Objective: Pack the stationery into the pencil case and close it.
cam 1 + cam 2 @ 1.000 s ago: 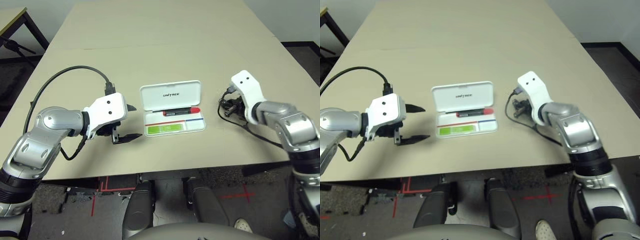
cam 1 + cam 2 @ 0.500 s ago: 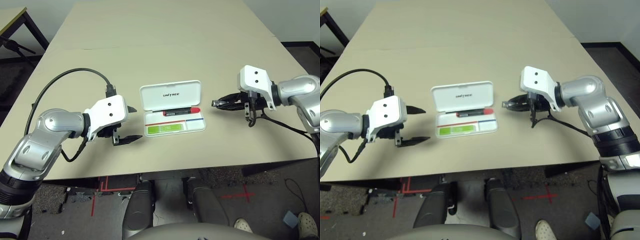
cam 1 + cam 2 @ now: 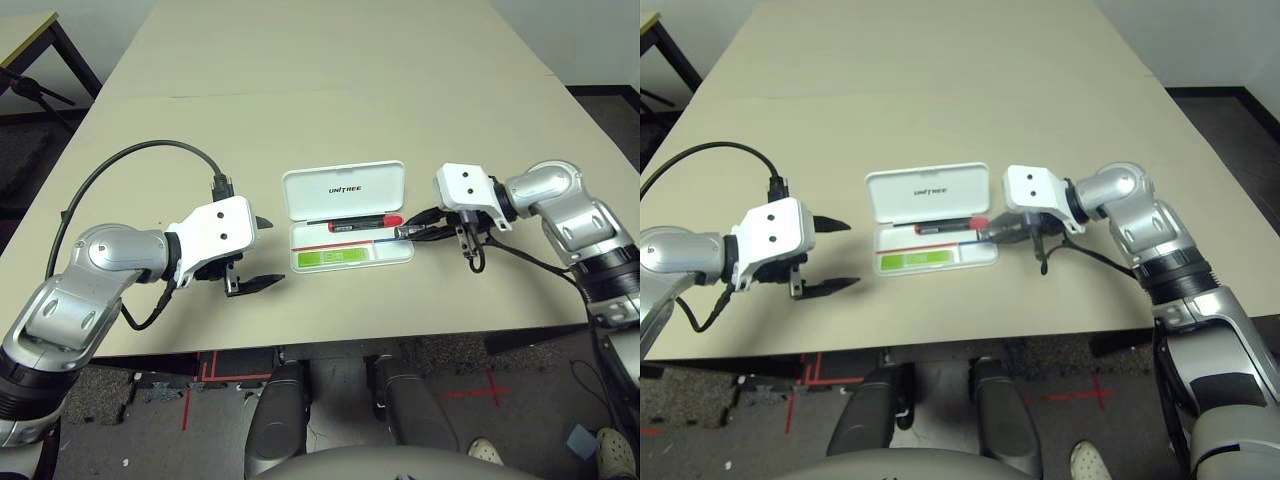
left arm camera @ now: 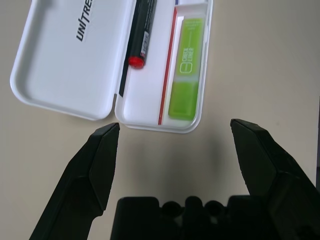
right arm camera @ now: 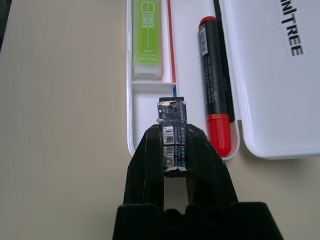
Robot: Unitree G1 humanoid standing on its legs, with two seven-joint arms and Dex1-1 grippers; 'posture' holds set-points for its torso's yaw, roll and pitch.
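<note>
The white pencil case (image 3: 312, 190) lies open at the table's middle, its "UNITREE" lid flat behind the tray. In the tray, the red marker pen (image 3: 355, 224) lies along the hinge side and the lime-green stick (image 3: 335, 258) sits in the front compartment. My right gripper (image 3: 405, 232) is shut on a small dark block (image 5: 171, 134) with a barcode label. The gripper's tips reach over the tray's right end, where the block hangs above the small end compartment. My left gripper (image 3: 277, 250) stands open just left of the case, with nothing between its fingers (image 4: 102, 150).
A black cable (image 3: 130, 165) loops up from my left wrist over the table. A shorter cable (image 3: 475, 250) hangs under the right wrist. The table's front edge (image 3: 350, 340) runs close below the case. The far half of the beige table lies beyond a seam (image 3: 200, 95).
My right arm has swung in from the right side with the dark block, bringing its tips over the tray's right end. The left arm has stayed in place.
</note>
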